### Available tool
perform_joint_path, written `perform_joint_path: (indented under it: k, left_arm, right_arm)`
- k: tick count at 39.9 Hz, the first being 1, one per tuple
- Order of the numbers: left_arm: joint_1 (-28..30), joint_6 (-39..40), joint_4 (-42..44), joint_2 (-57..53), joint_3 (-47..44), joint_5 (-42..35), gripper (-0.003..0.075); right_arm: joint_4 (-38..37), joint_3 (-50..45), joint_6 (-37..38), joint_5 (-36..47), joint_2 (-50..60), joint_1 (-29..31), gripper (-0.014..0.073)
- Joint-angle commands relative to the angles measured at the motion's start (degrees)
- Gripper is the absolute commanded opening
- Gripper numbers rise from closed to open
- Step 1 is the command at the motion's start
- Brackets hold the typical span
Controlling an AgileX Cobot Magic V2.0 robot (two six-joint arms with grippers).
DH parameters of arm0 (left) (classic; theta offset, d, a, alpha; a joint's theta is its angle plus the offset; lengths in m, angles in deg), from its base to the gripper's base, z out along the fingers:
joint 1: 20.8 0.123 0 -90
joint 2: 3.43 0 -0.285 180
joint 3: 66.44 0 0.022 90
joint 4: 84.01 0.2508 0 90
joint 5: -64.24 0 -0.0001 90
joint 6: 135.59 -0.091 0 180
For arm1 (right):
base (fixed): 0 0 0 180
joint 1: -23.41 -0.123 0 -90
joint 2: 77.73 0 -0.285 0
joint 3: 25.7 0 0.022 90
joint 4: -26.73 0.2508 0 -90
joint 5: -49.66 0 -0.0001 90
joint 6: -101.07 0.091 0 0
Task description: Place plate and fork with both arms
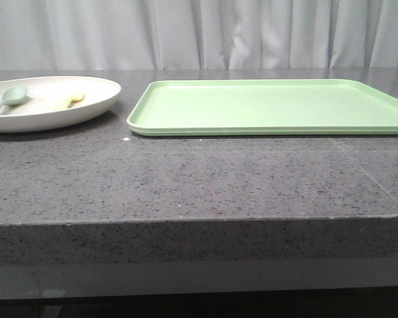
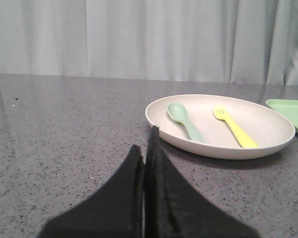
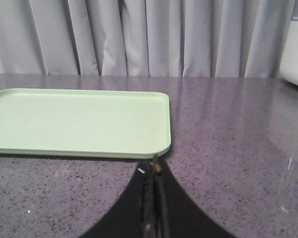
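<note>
My left gripper [image 2: 148,144] sits low at the bottom centre of its wrist view, its two black fingers pressed together with only a thin seam between them, holding nothing. It points across the grey stone table [image 2: 64,148] toward the plate [image 2: 268,144], which lies just right of centre in that view, near my fingertips but apart from them. On the plate the fork [image 2: 236,128] lies with its tines toward the curtain, and the grey-green spoon [image 2: 185,120] lies beside it, the two not touching.

My right gripper [image 3: 155,171] is likewise at the bottom centre of its view, fingers closed flat against each other and empty, tips close to the near corner of the light-green tray [image 3: 79,121].

In the front view neither arm shows; the plate [image 1: 86,112] is at upper left, the tray [image 1: 272,106] just beside it to the right.
</note>
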Motion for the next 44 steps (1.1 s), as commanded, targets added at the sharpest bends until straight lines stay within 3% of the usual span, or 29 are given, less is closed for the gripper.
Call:
perform_joint_path:
  k: [1, 6, 10, 19, 30, 44]
  left_arm:
    - [-0.4, 0.7, -0.4, -1.2, 0.0, -7.3, -0.0018]
    - [-0.4, 0.7, -4.2, -1.2, 2.5, -10.2, -0.0018]
    - [-0.4, 0.7, -6.4, -1.0, 8.3, -8.3, -0.0018]
    - [-0.4, 0.7, -4.7, 3.1, 24.5, 5.0, -0.0018]
    - [-0.4, 0.7, -4.7, 18.8, 41.6, 21.2, -0.0018]
    - [-0.4, 0.7, -4.7, 29.4, 42.2, 21.1, -0.0018]
  right_arm:
    - [-0.3, 0.6, -0.4, 6.0, 0.9, 0.1, -0.0067]
    - [0.0, 3.7, -0.4, 4.7, 0.9, 0.1, -0.0067]
    - [0.0, 8.7, -0.4, 1.3, 0.9, 0.1, -0.0067]
    - [0.0, 24.4, -0.4, -11.5, -2.6, 0.1, -0.0067]
    - [0.0, 38.1, -0.4, -21.1, -17.6, 0.1, -0.0067]
    - [0.0, 38.4, -0.4, -21.7, -27.3, 0.1, -0.0067]
